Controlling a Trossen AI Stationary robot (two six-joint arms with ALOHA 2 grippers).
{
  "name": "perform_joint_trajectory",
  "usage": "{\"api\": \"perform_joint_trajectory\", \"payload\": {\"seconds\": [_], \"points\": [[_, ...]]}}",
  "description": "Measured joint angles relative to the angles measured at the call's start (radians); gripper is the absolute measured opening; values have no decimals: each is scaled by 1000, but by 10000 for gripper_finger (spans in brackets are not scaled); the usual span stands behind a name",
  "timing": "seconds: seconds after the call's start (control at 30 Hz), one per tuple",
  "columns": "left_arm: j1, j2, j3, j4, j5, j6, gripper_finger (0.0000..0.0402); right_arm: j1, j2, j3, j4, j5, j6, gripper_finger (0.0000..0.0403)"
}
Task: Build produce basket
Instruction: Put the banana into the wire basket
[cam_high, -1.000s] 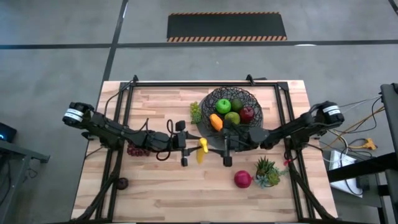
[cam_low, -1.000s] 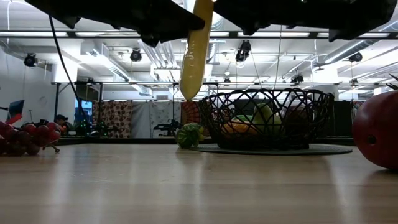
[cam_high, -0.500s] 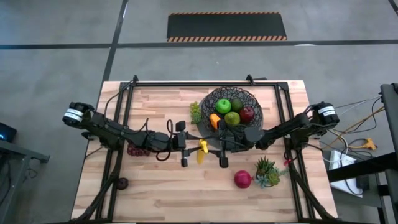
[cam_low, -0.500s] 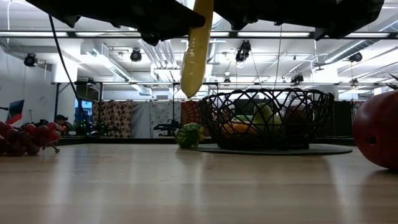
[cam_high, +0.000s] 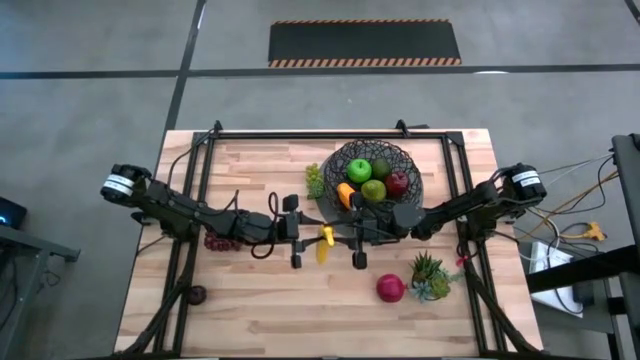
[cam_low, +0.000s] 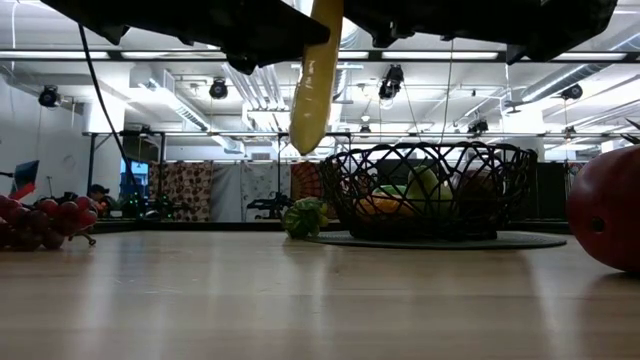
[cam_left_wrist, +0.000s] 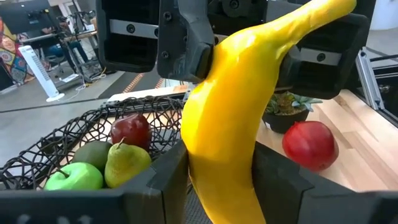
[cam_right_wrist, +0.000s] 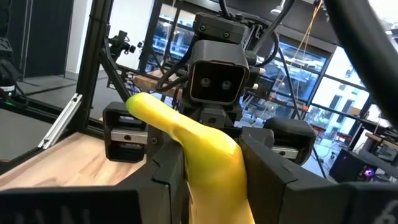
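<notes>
While the banana (cam_high: 325, 242) hangs in the air near the middle of the table (cam_high: 250, 320), clear of the wood, you have both grippers on it. The left gripper (cam_left_wrist: 214, 180) is clamped on one end, its fingers pressed against the yellow skin. The right gripper (cam_right_wrist: 208, 171) has closed its fingers around the other end, facing the left one head-on.

Just behind the banana stands the basket (cam_high: 368, 178), holding a green apple (cam_high: 358, 170), a pear (cam_high: 374, 191), a red apple (cam_high: 397, 183) and an orange piece (cam_high: 346, 195). Green grapes (cam_high: 314, 180) touch its left rim. Purple grapes (cam_high: 222, 241) lie under your left arm. A pomegranate (cam_high: 390, 288) sits just beside the potted plant (cam_high: 430, 274) near the front right.
</notes>
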Motion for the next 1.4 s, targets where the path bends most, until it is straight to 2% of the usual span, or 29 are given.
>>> {"api": "perform_joint_trajectory", "payload": {"seconds": [0.4,0.6,0.73,0.9,1.07,1.4], "points": [[0,-7,-3,0,-6,8,238,0,-9,0,-16,7,-8,111],[0,-35,-5,-52,-15,12,251,0,-65,0,-133,121,-26,111],[0,-63,-6,-107,-76,14,251,1,-123,0,-214,201,-27,111],[0,-107,-8,-154,-114,27,251,8,-203,1,-296,397,-27,111],[0,-134,-10,-157,-114,35,251,30,-260,1,-372,657,-70,111],[0,-136,-11,-159,-114,54,251,62,-277,24,-393,1167,-216,107]]}}
